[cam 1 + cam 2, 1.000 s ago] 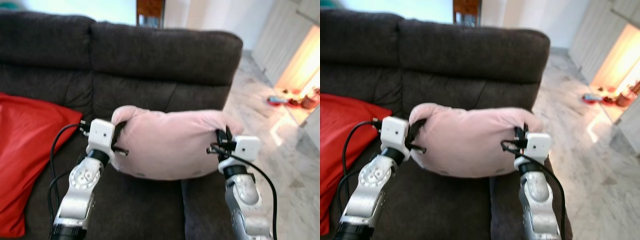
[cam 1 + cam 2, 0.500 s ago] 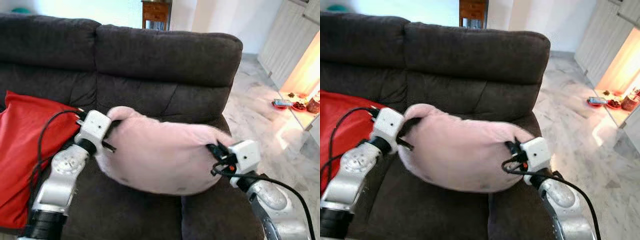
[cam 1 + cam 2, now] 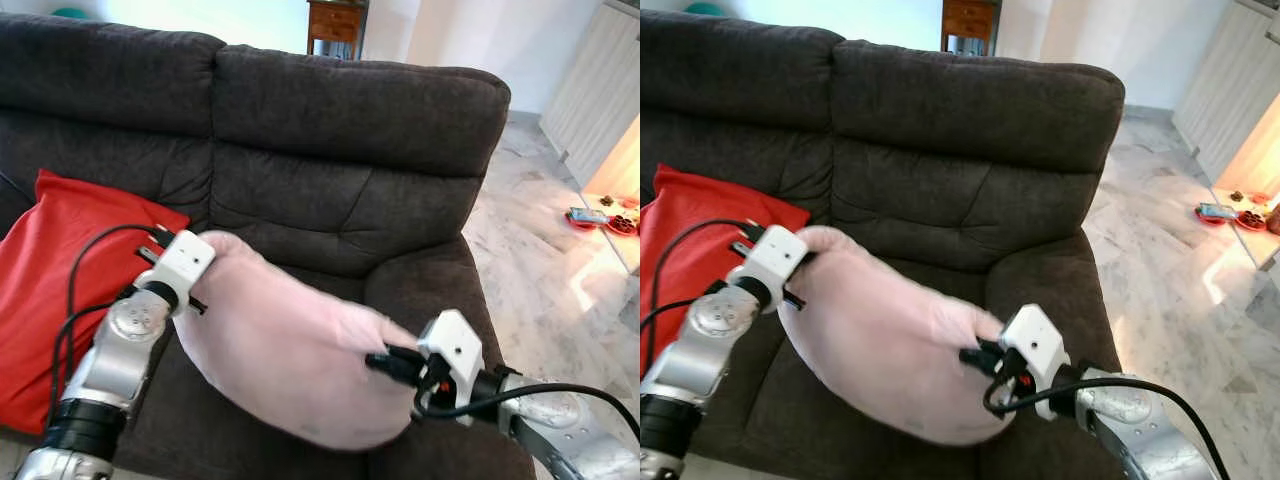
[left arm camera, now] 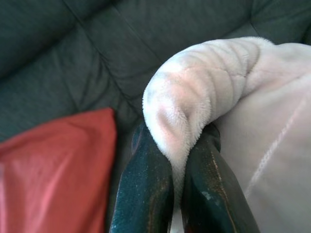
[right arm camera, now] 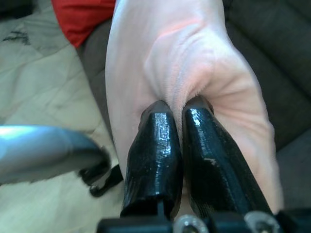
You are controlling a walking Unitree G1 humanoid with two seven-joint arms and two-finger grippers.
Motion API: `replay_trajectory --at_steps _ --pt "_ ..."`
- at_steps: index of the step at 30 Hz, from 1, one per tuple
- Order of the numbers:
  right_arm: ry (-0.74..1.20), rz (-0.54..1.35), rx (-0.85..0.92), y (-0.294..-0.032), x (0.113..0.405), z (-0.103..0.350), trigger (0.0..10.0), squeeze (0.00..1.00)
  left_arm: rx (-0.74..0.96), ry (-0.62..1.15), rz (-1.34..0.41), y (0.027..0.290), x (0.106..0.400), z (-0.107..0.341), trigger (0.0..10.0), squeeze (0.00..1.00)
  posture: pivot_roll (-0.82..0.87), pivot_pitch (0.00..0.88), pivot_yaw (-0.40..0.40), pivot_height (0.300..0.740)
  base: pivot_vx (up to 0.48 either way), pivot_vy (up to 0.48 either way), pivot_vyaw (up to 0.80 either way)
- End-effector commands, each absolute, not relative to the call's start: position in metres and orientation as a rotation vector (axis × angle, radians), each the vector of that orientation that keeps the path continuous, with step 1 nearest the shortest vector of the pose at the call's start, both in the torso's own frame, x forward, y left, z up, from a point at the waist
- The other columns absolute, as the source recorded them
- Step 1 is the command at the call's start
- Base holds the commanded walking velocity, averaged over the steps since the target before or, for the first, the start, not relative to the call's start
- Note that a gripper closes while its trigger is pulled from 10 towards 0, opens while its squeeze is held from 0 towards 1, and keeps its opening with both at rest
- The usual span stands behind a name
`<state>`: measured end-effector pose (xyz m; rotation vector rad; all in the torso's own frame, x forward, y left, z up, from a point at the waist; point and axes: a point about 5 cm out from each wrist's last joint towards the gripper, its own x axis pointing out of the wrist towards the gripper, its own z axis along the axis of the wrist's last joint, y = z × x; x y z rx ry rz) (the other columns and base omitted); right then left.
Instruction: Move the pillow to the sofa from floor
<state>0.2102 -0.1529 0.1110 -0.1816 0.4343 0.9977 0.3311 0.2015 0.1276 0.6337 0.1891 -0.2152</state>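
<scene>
Left eye view: pillow overhangs sofa front edge.

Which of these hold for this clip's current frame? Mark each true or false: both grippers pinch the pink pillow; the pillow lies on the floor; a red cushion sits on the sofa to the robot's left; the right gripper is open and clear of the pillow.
1. Both the left gripper and the right gripper pinch the pink pillow. True.
2. The pillow lies on the floor. False: it is held over the dark sofa seat.
3. A red cushion sits on the sofa to the robot's left. True.
4. The right gripper is open and clear of the pillow. False: it is shut on a fold of the pillow's fabric.
</scene>
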Motion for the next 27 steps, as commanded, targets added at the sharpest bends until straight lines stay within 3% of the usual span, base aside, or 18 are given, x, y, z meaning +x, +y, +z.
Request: replay_trajectory --at_steps 1,12,19,27 --pt "0.463 1.036 -0.179 -0.154 0.205 0.116 10.0 0.0 0.676 0.116 -0.131 0.207 0.347 0.149 10.0 0.0 0.04 0.0 -0.103 0.74 0.0 0.0 0.0" --pt "0.549 0.992 -0.163 -0.161 0.204 0.095 10.0 0.0 0.513 -0.104 -0.094 0.177 0.384 0.188 10.0 0.0 0.04 0.0 -0.102 0.74 0.0 0.0 0.0" --pt "0.545 0.821 -0.138 -0.172 0.219 0.089 10.0 0.0 0.326 -0.104 -0.322 0.125 0.401 0.194 10.0 0.0 0.03 0.0 -0.095 0.74 0.0 0.0 0.0" --pt "0.578 0.791 -0.104 -0.177 0.212 0.084 10.0 0.0 0.171 -0.069 -0.57 0.071 0.397 0.189 10.0 0.0 0.01 0.0 -0.088 0.74 0.0 0.0 0.0"
